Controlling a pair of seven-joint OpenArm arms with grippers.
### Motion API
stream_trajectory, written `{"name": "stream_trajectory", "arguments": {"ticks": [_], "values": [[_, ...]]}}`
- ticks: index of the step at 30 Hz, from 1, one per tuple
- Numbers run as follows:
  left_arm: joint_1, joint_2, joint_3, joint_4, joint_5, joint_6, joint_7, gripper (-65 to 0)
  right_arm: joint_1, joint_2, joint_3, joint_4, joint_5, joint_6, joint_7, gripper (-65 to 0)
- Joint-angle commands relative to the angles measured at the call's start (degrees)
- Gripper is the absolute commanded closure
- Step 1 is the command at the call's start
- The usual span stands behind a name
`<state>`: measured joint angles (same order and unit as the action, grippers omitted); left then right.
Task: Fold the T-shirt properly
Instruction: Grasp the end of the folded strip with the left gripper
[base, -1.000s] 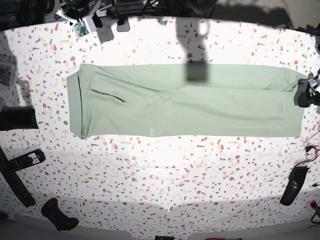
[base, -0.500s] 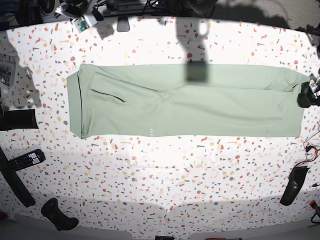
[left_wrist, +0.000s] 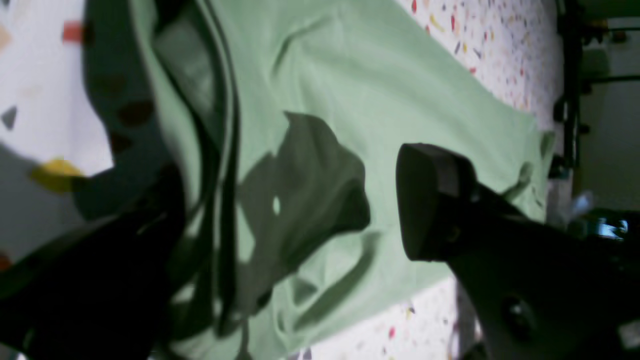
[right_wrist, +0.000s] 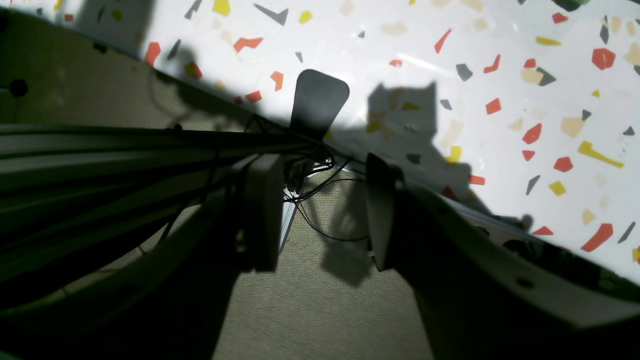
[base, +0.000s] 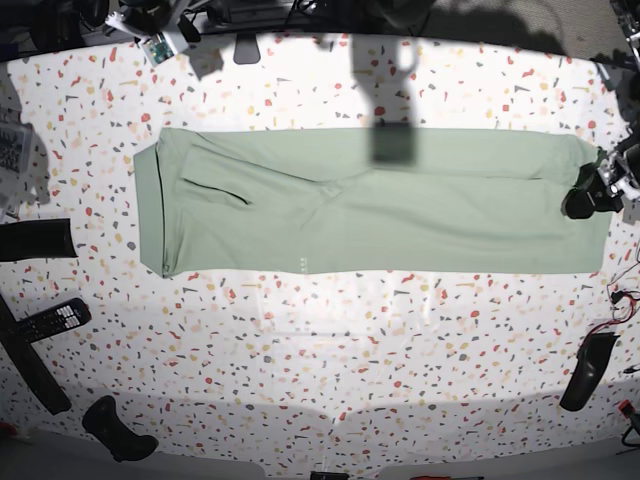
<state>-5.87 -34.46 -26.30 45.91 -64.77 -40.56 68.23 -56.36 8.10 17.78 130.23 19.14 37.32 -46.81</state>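
T-shirt (base: 400, 220) pale green, long flat folded strip, slightly creased; left gripper (left_wrist: 295, 215) open, right gripper (right_wrist: 322, 212) open.

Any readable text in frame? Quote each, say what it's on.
None can be quoted from these views.
Remote: button marks, too small to read.
T-shirt: small pale marks near the lower edge, too small to tell whether they are text.

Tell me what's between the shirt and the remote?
Just bare speckled table. The base view shows it, between the shirt and the remote.
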Motion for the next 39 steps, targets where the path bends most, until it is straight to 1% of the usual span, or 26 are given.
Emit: {"name": "stream_trajectory", "arguments": {"ticks": [1, 7, 8, 9, 10, 11, 12, 13, 17, 23, 29, 32, 36, 39], "values": [[0.0, -1.0, 0.1, 0.1, 1.6, 0.6, 2.2, -44.7, -0.7, 0.2, 0.2, 1.1, 0.6, 0.5, 0.9, -26.1], [0.0, -1.7, 0.1, 0.1, 1.7, 0.6, -0.2, -44.3, -0.5, 0.2, 0.2, 1.1, 0.6, 0.4, 0.9, -26.1], [0.0, -1.7, 0.1, 0.1, 1.7, 0.6, -0.4, -41.9, -0.5, 0.2, 0.2, 1.1, 0.6, 0.4, 0.9, -26.1], [0.0, -1.8, 0.1, 0.1, 1.7, 0.6, -0.4, -37.1, -0.5, 0.2, 0.2, 1.1, 0.7, 0.4, 0.9, -26.1], [0.0, -1.8, 0.1, 0.1, 1.7, 0.6, -0.5, -29.9, -0.5, 0.2, 0.2, 1.1, 0.6, 0.4, 0.9, -26.1], [0.0, -1.8, 0.1, 0.1, 1.7, 0.6, -0.8, -20.2, -0.5, 0.2, 0.2, 1.1, 0.6, 0.4, 0.9, -26.1], [0.0, -1.8, 0.1, 0.1, 1.7, 0.6, -1.2, -8.8, -0.5, 0.2, 0.2, 1.1, 0.7, 0.4, 0.9, -26.1], [0.0, -1.8, 0.1, 0.1, 1.7, 0.6, -2.1, 0.0, -0.5, 0.2, 0.2, 1.1, 0.7, 0.4, 0.9, -26.1], [-0.1, -1.8, 0.1, 0.3, 1.7, 0.6, -4.5, 0.0, -0.5, 0.2, 0.2, 1.1, 0.7, 0.4, 0.9, -26.1], [-0.2, -2.6, 0.1, 3.4, 2.0, 0.6, -4.3, 0.0, -0.5, 0.2, 0.2, 1.1, 1.1, 0.4, 0.9, -26.1], [0.0, -3.7, 0.1, 11.7, 9.4, 0.6, -4.5, 0.0, -0.5, 0.1, 0.2, 1.1, 1.1, 0.4, 0.9, -26.1], [0.0, -3.6, 0.1, 14.6, 10.6, 0.6, -4.3, 0.0, -0.5, 0.1, 0.2, 1.1, 1.1, 0.4, 0.9, -26.1], [0.2, -3.1, 0.2, 16.0, 10.8, 0.6, -2.7, 0.0, -0.5, 0.1, 0.2, 1.1, 1.1, 0.4, 0.9, -26.1], [0.3, -1.9, 0.2, 16.1, 10.8, 0.6, -1.7, 0.0, 0.0, 0.1, 0.2, 1.1, 1.2, 0.4, 0.9, -26.1]]}}
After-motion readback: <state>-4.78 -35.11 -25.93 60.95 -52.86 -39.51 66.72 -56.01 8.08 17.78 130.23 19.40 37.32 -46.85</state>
